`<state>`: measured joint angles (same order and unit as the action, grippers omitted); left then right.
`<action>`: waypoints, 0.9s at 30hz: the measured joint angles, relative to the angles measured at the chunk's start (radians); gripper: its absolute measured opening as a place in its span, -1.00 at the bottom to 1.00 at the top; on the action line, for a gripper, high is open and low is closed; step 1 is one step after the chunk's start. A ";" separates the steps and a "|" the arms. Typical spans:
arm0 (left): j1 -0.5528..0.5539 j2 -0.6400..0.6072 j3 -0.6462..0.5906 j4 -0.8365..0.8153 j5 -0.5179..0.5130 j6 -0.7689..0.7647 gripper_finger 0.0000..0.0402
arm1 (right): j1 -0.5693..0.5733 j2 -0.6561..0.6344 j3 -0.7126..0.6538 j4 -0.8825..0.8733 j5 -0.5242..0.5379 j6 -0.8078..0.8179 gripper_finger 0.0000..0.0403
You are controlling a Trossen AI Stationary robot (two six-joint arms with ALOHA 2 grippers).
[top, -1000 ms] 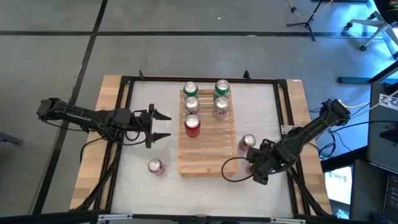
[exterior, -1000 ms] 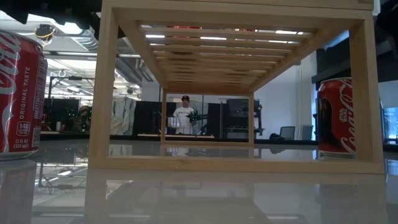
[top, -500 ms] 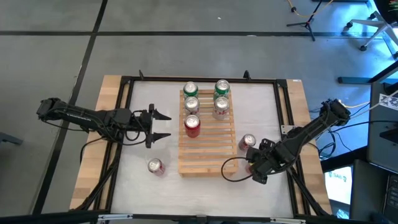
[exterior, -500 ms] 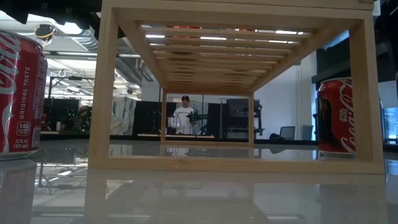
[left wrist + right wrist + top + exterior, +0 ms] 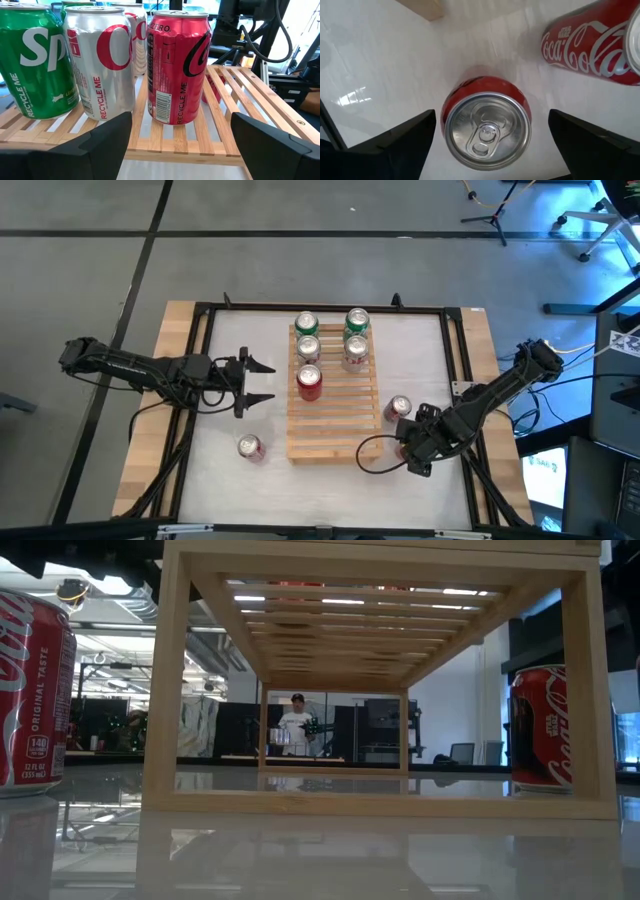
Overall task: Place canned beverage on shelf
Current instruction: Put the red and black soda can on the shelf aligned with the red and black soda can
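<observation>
The shelf (image 5: 330,402), a pale slatted wooden rack, stands mid-table with several upright cans on its far half: green, silver and one red (image 5: 310,382). My right gripper (image 5: 412,452) points down, open, off the shelf's near right corner. An upright red can (image 5: 487,131) stands on its base on the white tabletop directly below it, and the fingers (image 5: 395,145) stand apart from it on either side. My left gripper (image 5: 262,383) hovers open and level just left of the shelf, facing the red can (image 5: 177,65) and a silver can (image 5: 100,60).
A second red can (image 5: 398,408) stands on the table near the right gripper, close to the shelf's right edge. Another red can (image 5: 250,447) stands on the table left of the shelf's near end. A black frame (image 5: 200,320) borders the white tabletop.
</observation>
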<state>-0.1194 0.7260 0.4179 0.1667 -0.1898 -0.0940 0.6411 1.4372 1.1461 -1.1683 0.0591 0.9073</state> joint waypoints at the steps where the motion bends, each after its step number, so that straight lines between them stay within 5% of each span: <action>1: 0.000 0.000 0.000 0.000 0.000 0.000 0.64 | 0.000 0.000 0.000 0.000 0.000 0.000 0.87; 16: 0.000 0.000 0.000 0.000 0.000 0.000 0.64 | 0.000 -0.001 0.002 0.005 0.001 0.000 0.19; 27: 0.000 0.000 0.000 0.000 0.000 0.000 0.64 | 0.000 -0.001 0.002 0.025 -0.074 -0.230 0.30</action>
<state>-0.1196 0.7261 0.4179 0.1666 -0.1902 -0.0940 0.6411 1.4361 1.1477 -1.1433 -0.0151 0.6776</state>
